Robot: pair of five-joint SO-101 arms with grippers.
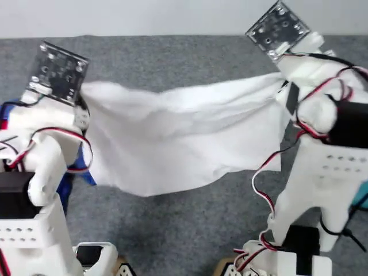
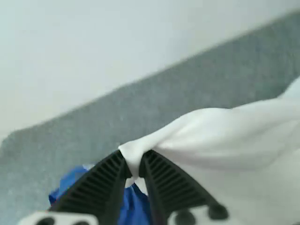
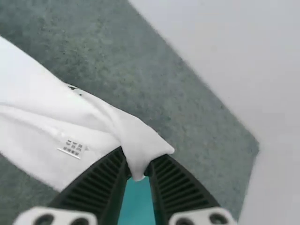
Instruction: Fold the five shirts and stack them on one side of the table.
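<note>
Sagging white shirt [image 1: 178, 138], corners pinched.

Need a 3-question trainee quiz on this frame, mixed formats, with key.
1. True or false: the white shirt lies folded flat on the table.
2. What does the left gripper hold? A) nothing B) an edge of the white shirt C) a blue cloth
3. Fill in the colour: the cloth seen beneath the right gripper is ___.
Key: 1 false, it is held up, spread between both grippers; 2 B; 3 teal.
</note>
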